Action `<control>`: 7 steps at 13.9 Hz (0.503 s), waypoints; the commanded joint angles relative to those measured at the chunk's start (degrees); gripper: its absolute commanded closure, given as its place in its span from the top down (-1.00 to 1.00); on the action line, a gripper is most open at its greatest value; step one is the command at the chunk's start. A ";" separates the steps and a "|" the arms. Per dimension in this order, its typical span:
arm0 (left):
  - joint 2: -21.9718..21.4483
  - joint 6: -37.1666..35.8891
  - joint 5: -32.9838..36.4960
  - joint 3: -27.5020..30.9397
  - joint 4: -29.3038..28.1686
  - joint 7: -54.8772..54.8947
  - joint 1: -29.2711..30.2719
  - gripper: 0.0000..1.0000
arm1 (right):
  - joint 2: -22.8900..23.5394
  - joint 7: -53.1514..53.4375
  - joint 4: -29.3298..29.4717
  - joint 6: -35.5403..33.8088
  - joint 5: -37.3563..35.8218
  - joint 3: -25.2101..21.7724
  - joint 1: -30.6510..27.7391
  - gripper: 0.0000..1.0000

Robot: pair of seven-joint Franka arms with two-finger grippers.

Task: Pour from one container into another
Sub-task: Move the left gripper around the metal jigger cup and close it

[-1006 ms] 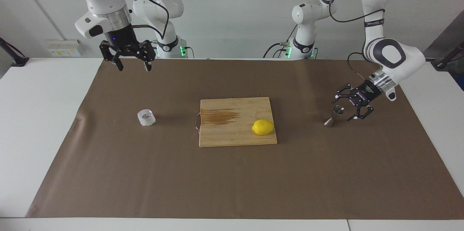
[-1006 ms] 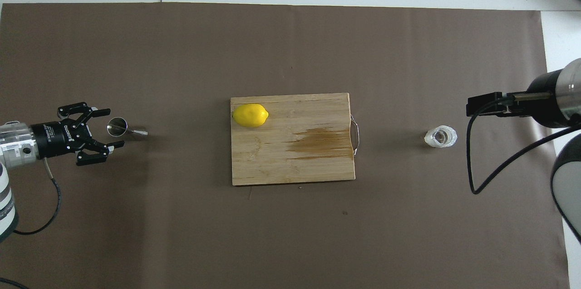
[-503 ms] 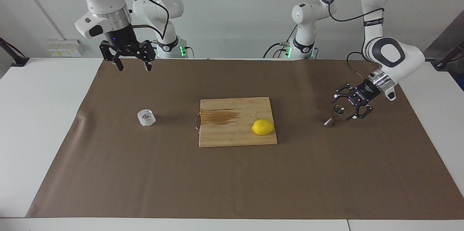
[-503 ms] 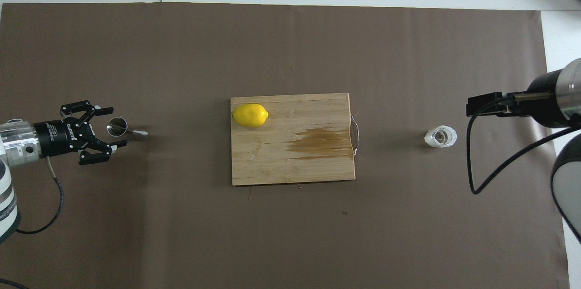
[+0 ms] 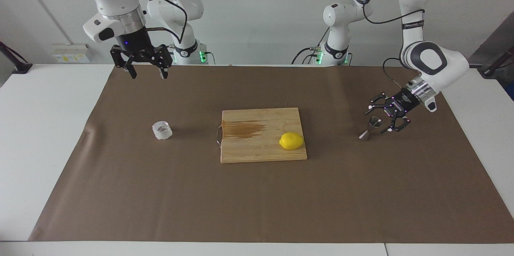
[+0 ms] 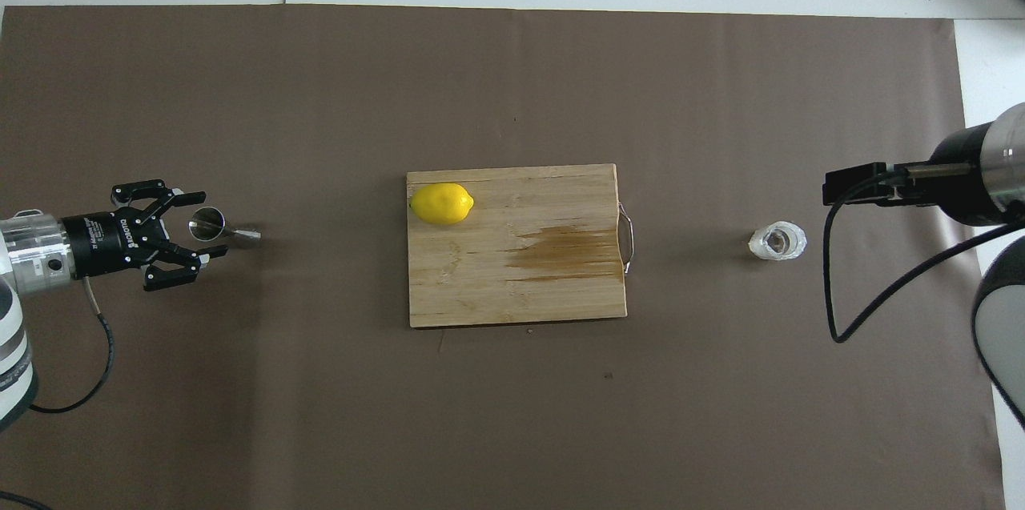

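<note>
The steel jigger (image 5: 370,128) (image 6: 207,224) stands on the brown mat at the left arm's end of the table. My left gripper (image 5: 378,121) (image 6: 212,222) comes in low from the side. It is open, one finger on each side of the jigger's upper cone, with small gaps showing. The clear faceted cup (image 5: 162,130) (image 6: 777,241) sits on the mat toward the right arm's end. My right gripper (image 5: 148,75) hangs open and empty, high over the mat near the cup, and waits there.
A wooden cutting board (image 5: 257,149) (image 6: 520,294) with a dark stain and a metal handle lies mid-table. A yellow lemon (image 5: 291,141) (image 6: 441,203) rests on it toward the left arm's end. The brown mat (image 5: 257,199) covers most of the white table.
My left gripper has slid closer around the jigger and its fingers have narrowed a little. The jigger, the cup and the right arm have not moved.
</note>
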 commanded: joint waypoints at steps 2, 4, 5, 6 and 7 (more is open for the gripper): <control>-1.89 1.08 -1.52 0.24 -2.29 1.49 -0.32 0.73 | -1.33 -1.01 -1.61 0.77 -0.08 0.09 -0.52 1.00; -1.89 1.08 -1.43 0.24 -2.29 1.58 -0.32 0.65 | -1.33 -1.01 -1.61 0.77 -0.08 0.09 -0.52 1.00; -1.89 1.17 -1.43 0.24 -2.29 1.58 -0.58 0.57 | -1.33 -1.01 -1.61 0.77 -0.08 0.09 -0.52 1.00; -1.89 1.17 -1.51 0.24 -2.29 1.58 -0.50 0.41 | -1.33 -1.01 -1.61 0.77 -0.16 0.09 -0.52 1.00; -1.89 1.09 -1.52 0.24 -2.29 1.49 -0.32 0.18 | -1.33 -1.01 -1.61 0.77 -0.16 0.09 -0.52 1.00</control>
